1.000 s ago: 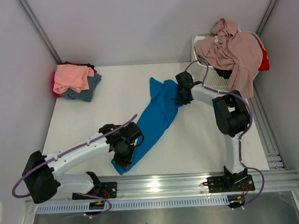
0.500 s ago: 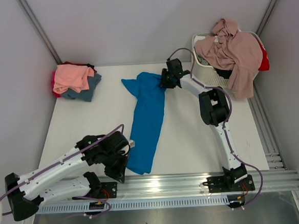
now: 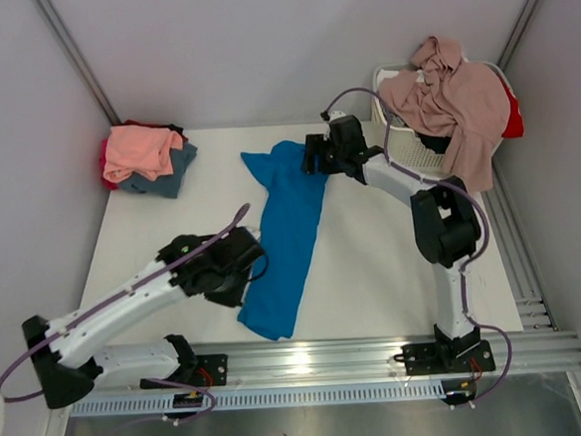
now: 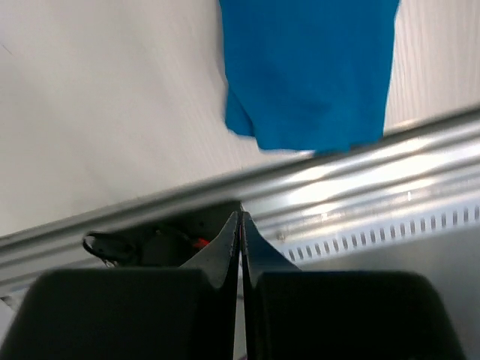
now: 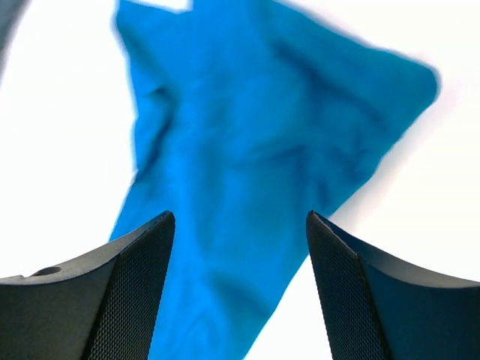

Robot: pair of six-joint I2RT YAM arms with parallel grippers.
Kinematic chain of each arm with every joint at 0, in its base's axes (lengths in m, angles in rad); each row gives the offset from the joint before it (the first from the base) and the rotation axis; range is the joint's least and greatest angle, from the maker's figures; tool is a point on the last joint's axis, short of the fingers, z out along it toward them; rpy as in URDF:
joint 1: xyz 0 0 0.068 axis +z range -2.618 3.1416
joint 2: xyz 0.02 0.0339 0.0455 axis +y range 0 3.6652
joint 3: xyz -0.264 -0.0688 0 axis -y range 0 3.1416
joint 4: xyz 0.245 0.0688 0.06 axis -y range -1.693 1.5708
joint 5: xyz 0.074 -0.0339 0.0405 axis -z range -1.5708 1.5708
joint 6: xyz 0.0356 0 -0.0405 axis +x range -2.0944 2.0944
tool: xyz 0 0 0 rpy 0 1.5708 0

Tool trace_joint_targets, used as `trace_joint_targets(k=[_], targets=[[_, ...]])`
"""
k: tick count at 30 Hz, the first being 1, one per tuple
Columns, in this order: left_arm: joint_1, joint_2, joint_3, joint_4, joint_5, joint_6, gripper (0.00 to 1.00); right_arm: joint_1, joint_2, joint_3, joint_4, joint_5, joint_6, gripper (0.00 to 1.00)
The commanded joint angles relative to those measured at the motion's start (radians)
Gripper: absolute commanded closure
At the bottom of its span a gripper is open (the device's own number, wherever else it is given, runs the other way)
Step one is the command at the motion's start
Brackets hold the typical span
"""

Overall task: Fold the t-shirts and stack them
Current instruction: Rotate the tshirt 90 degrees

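The bright blue soft cloth t-shirt (image 3: 289, 228) now lies long and straight down the middle of the top view, not bunched like before. The right gripper (image 5: 238, 217) spreads its fingers wide above the top end, and the left gripper (image 4: 240, 217) is pinched together on nothing. I think folding can start.

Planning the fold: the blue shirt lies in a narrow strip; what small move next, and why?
Probably lower the right gripper onto the blue shirt and close: its jaws stand open above the far end, while the left gripper is shut, empty.
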Motion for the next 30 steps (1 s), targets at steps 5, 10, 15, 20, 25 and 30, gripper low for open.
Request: trace_joint_targets(k=[5,10,15,20,25,30], targets=[[0.236,0.319,0.269,0.301,-0.118,0.2,0.96,0.15,-0.326,-0.232,0.009,0.018,-0.048,0.25],[0.391,0.528,0.478,0.372,-0.05,0.259,0.97,0.237,-0.477,-0.403,-0.034,0.095,0.009,0.36],[0.484,0.773,0.655,0.384,0.007,0.246,0.99,0.323,-0.587,-0.545,-0.094,0.187,0.032,0.45],[0.561,1.033,0.923,0.397,0.213,0.234,0.95,0.374,-0.748,-0.735,-0.029,0.157,0.067,0.44],[0.582,1.169,1.02,0.462,0.381,0.249,0.79,0.423,-0.853,-0.858,0.076,0.031,0.051,0.44],[0.596,1.215,0.995,0.613,0.663,0.286,0.61,0.431,-0.859,-0.946,0.206,-0.179,0.018,0.42]])
